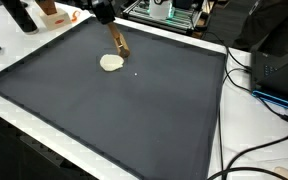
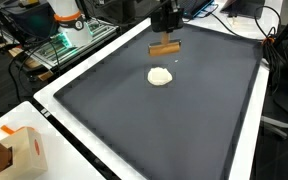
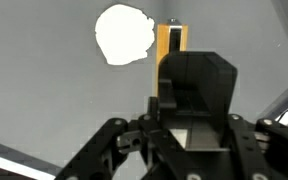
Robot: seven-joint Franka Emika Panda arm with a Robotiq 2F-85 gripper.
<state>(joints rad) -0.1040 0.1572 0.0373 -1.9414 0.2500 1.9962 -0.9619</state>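
Wrist view looks down on a plain dark grey mat (image 3: 44, 110) and little else. In both exterior views the mat covers nearly the whole of a white table (image 2: 54, 108), with only a pale border showing around it. The room behind is a cluttered lab or workshop.

The gripper (image 2: 166, 36) hangs over the far part of the mat with its fingers closed on the handle of a wooden roller. In an exterior view the wooden roller (image 1: 119, 43) slants down and away from the gripper (image 1: 112, 30). I cannot tell whether its low end touches the mat. In the wrist view the wooden roller (image 3: 170, 45) sticks out past the black fingers of the gripper (image 3: 174, 85).

A flat, roundish white lump (image 3: 122, 35) lies on the mat just left of the roller's free end in that view. In an exterior view the white lump (image 2: 160, 76) sits near the roller on the side towards the camera, with a strip of mat between them, so they are apart.

Off the mat, from the left in an exterior view, there are a pale wooden box (image 2: 19, 150) at the near corner and a white robot base lit green further back. Dark cables (image 2: 284, 40) trail along the right edge. None of these comes near the gripper or the lump.
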